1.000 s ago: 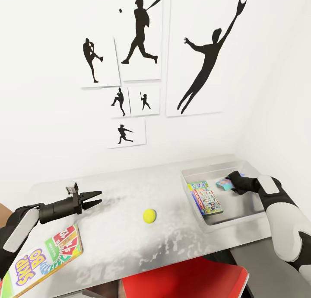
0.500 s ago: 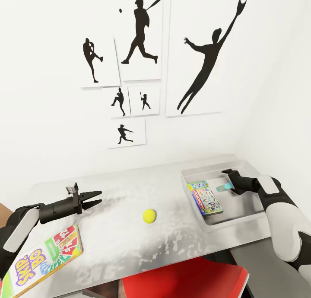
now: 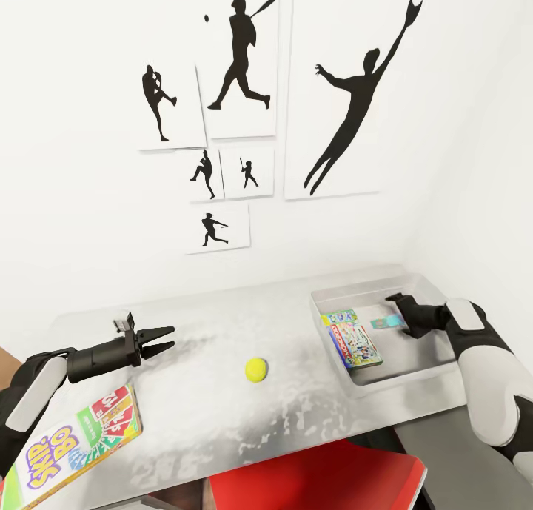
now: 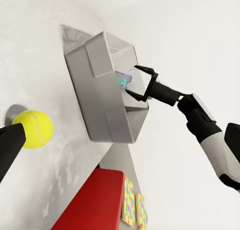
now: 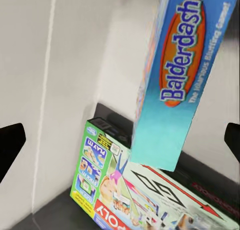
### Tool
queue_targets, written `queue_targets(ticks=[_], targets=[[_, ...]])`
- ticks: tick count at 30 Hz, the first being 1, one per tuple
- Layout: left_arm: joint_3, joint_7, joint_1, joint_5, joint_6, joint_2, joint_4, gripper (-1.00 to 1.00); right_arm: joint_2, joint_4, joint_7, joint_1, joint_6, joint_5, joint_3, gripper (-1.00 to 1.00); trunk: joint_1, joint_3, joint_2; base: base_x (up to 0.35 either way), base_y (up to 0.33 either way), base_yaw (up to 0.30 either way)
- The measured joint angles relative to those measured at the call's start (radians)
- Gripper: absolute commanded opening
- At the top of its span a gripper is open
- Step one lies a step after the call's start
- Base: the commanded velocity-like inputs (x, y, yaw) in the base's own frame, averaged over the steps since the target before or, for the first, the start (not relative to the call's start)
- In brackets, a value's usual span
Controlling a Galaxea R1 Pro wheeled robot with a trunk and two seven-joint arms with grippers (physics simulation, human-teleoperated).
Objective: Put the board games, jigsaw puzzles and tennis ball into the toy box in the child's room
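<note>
The toy box [image 3: 403, 379] stands at the table's [image 3: 200, 317] right end. In it the green-edged board game [image 3: 354, 340] lies flat. The light blue board game [image 5: 175, 74] stands tilted on end over that game, free between the spread fingers of my open right gripper [image 3: 397, 314]. The tennis ball [image 3: 257, 369] rests mid-table, ahead of my left gripper [image 3: 169, 337], which hovers open and empty. At the table's front left edge lies the yellow-green-red board game [image 3: 74, 440]. Two jigsaw puzzles [image 4: 132, 205] lie on a grey surface past the red chair.
A red chair [image 3: 318, 480] sits under the table's front edge. A white wall with black baseball silhouettes [image 3: 244, 51] rises right behind the table. A lower dark grey top [image 3: 474, 480] adjoins at the right.
My right gripper opened and let go of the light blue board game, which sank into the toy box, then drew back slightly to the right. The left arm stayed still.
</note>
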Motion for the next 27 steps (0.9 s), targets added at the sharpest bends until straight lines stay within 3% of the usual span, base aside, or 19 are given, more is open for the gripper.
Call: queue_targets(ticks=[6,9,27], targets=[[0.000,0.000,0.000,0.001,0.001,0.000,0.000,1.00,0.000,-0.001,-0.173,-0.028,0.002,-0.066,-0.004,1.00,0.000,0.000,0.000,0.000,0.000,0.000],[0.000,0.000,0.000,0.001,0.001,0.001,0.000,1.00,0.000,-0.003,-0.207,-0.034,0.004,-0.091,-0.004,1.00,0.000,0.000,0.000,0.000,0.000,0.000],[0.000,0.000,0.000,0.001,0.000,0.000,0.000,1.00,0.000,-0.009,-0.225,-0.075,0.060,-0.109,-0.004,1.00,0.000,0.000,0.000,0.000,0.000,0.000]])
